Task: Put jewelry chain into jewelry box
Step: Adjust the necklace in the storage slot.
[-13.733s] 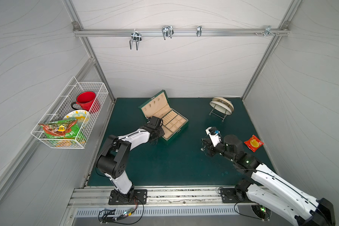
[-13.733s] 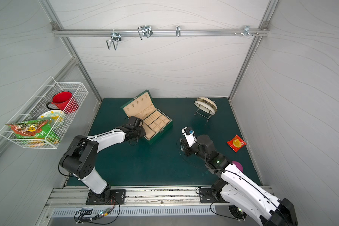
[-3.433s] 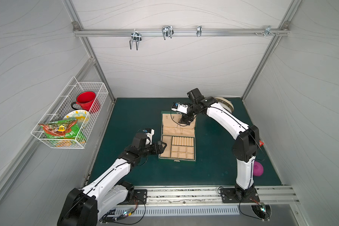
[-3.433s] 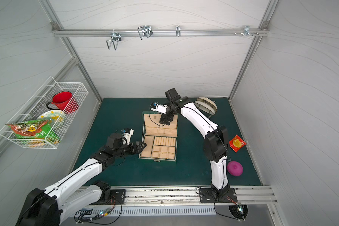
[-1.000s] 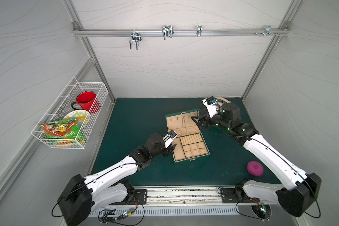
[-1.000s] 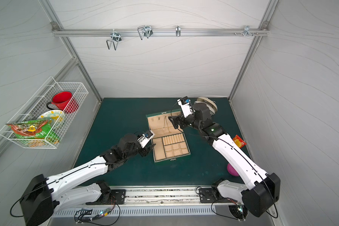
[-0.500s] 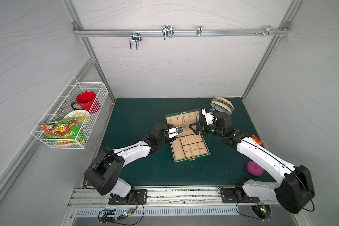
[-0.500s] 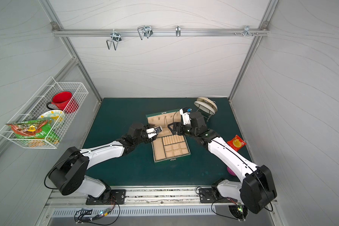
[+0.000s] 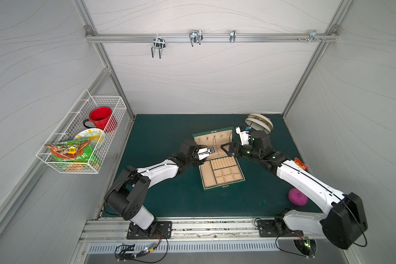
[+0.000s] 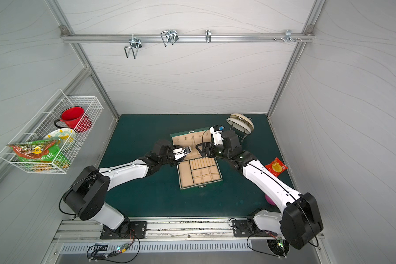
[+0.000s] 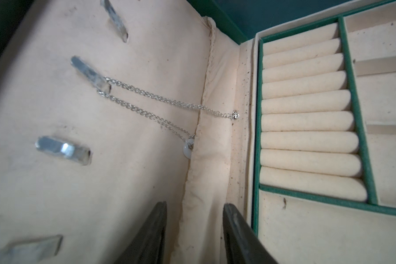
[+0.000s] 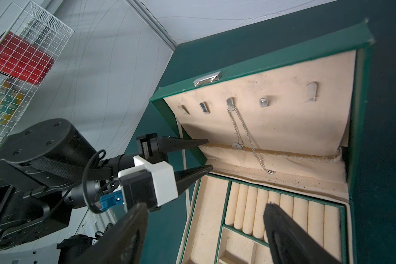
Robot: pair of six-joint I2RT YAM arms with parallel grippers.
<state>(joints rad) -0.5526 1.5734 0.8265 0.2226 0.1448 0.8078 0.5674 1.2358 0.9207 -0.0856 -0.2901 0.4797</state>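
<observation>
At the jewelry box [image 9: 216, 179], left claw [image 12: 209, 155] and right claw [image 12: 205, 205] stretched inward, parted (both empty)

Silver jewelry chain [image 11: 160, 95] hangs from a lid hook, just ahead of left gripper [image 11: 194, 205]. Green jewelry box [image 12: 261, 50] open, lid raised.

The jewelry box [image 12: 261, 57] has a dark green, smooth-looking matt skin; its lining [image 11: 146, 57] is beige velvety cloth, matt and flecked with dark specks. Its clasp [image 12: 207, 79] and hooks [image 11: 62, 150] are bright polished metal. The jewelry chain [image 11: 160, 95] is fine silvery metal links with a smooth, glossy pale pendant [image 11: 187, 149]. The fingers [image 11: 151, 233] of the left hand [image 11: 194, 204] look like matt black plastic.
</observation>
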